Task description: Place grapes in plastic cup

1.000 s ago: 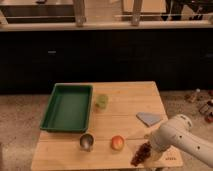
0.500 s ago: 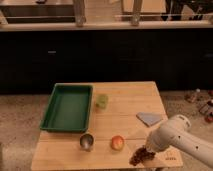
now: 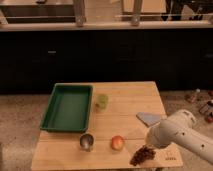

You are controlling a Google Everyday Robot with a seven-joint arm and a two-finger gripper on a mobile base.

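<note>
The dark purple grapes (image 3: 142, 155) lie at the front right of the wooden table (image 3: 125, 107), near its front edge. My gripper (image 3: 148, 147) is at the end of the white arm that reaches in from the right. It is right over the upper right end of the bunch, and its tip is hidden against the grapes. The pale green plastic cup (image 3: 102, 101) stands upright near the middle of the table, just right of the tray, well behind and left of the grapes.
A green tray (image 3: 67, 106) takes up the left of the table. A shiny metal cup (image 3: 86, 142) and a red-yellow apple (image 3: 117, 143) stand at the front, left of the grapes. A flat grey-blue piece (image 3: 149, 118) lies at the right, behind the arm.
The arm has stayed over the grapes and risen slightly. The grapes sit in about the same place near the front edge.
</note>
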